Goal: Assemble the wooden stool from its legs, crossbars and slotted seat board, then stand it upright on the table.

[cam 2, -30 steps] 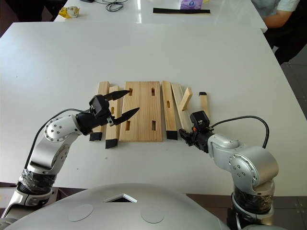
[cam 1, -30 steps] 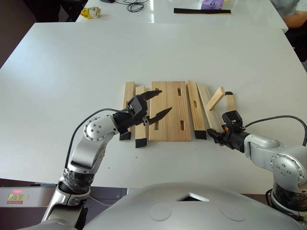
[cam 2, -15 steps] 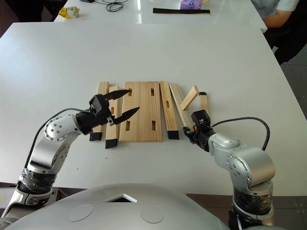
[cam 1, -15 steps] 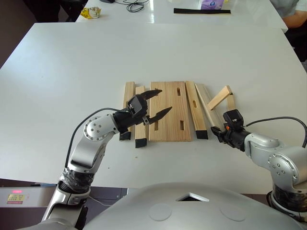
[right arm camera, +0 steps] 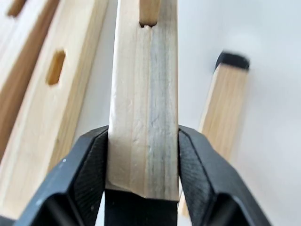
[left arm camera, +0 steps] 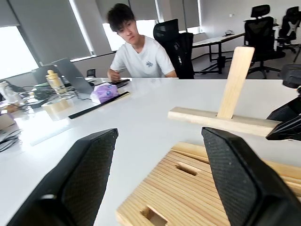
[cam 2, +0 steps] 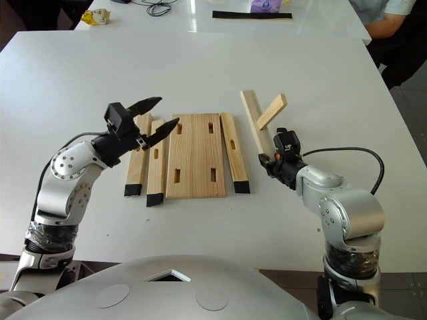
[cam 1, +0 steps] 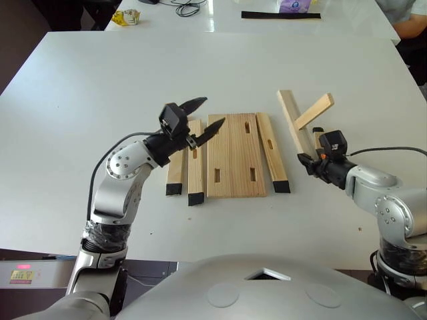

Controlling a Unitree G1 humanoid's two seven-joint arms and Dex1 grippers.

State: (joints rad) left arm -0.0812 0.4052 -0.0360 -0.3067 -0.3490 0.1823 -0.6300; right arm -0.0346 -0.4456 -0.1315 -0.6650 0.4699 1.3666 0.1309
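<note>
**Right tool clamped on a leg, left tool spread over the board**

My right tool [cam 1: 310, 163] sits right of centre in the head view, its two fingers [right arm camera: 84, 174] clenched on the black-capped near end of a slotted leg [cam 1: 293, 120]. That leg runs from the tool toward the upper middle of the frame. A crossbar [cam 1: 317, 109] is plugged into its slot and angles off to the upper right. Just beside the held leg lies a second capped leg [right arm camera: 225, 101].

My left tool [cam 1: 212, 111] hangs released, fingers spread, over the upper left corner of the seat board [cam 1: 235, 155]. The board lies flat at mid-frame. Two legs [cam 1: 185, 163] lie side by side along its left edge, and another slotted leg [cam 1: 271, 152] lies along its right edge.

Everything rests on a white worktop [cam 1: 100, 87]. Behind it, along the top of the frame, a second white table [cam 1: 220, 20] carries a black strip [cam 1: 280, 15] and a yellow object [cam 1: 127, 17].
</note>
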